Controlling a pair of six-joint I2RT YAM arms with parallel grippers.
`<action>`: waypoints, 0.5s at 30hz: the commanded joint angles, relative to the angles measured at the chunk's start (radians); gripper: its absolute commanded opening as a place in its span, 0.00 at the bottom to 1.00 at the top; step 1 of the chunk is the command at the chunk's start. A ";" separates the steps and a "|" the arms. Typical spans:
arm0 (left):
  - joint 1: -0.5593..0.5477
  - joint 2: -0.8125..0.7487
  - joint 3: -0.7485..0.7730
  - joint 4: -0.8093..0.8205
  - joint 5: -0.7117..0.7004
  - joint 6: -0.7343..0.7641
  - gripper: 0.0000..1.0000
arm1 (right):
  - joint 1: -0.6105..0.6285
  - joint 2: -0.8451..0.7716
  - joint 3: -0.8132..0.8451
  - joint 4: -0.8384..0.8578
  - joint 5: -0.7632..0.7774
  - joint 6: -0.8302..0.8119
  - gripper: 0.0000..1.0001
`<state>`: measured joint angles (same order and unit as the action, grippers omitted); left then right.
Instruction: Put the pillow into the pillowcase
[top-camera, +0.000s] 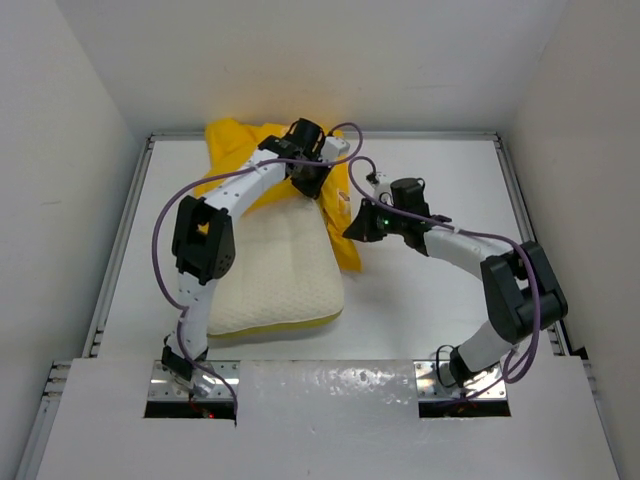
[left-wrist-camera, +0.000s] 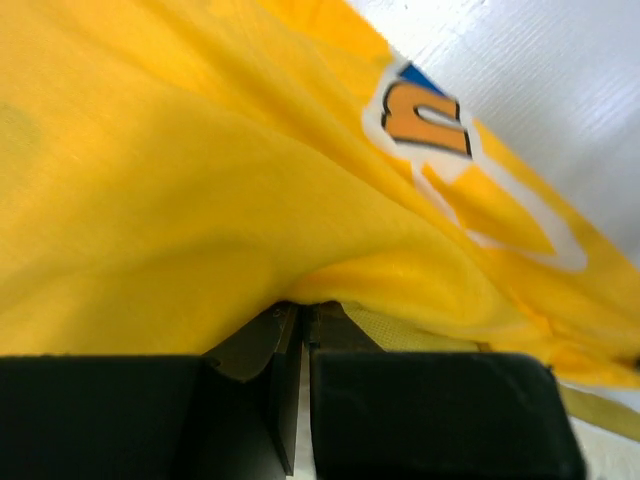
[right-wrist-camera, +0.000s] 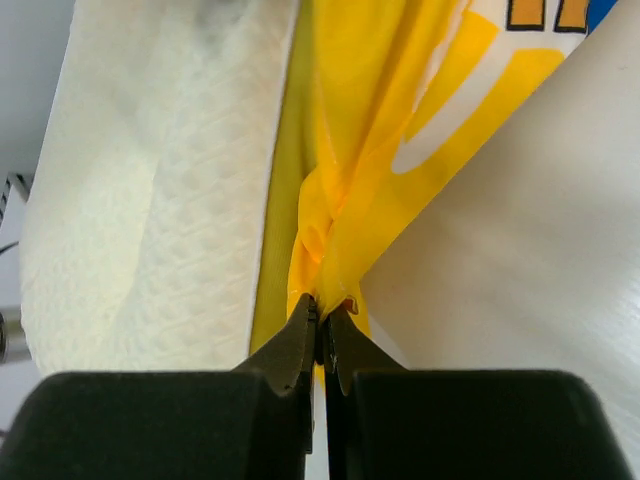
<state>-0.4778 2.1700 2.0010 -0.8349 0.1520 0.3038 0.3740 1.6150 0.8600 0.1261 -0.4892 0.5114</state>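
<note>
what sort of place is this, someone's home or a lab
Probably a robot lab cell, not a home: a white table boxed in by plain white wall panels, with a cabled left arm and right arm bolted at its near edge.

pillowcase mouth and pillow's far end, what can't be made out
Top view: the left arm covers the pillowcase mouth and the far end of the pillow; how deep it sits is unclear.
Left wrist view: lettering blurred, mostly lost in folds.
Right wrist view: print cut off by top edge.
</note>
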 joint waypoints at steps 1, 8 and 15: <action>0.034 0.025 0.070 0.082 -0.046 -0.022 0.00 | 0.009 -0.064 -0.048 -0.048 -0.130 -0.034 0.00; 0.050 0.018 0.148 0.022 0.163 0.050 0.56 | 0.005 -0.008 -0.093 0.001 -0.103 0.018 0.00; 0.050 -0.101 0.165 -0.257 0.323 0.299 0.92 | -0.001 0.112 -0.007 0.024 -0.026 0.076 0.00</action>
<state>-0.4351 2.1853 2.1143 -0.9569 0.3740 0.4526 0.3756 1.7096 0.8032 0.1196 -0.5331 0.5529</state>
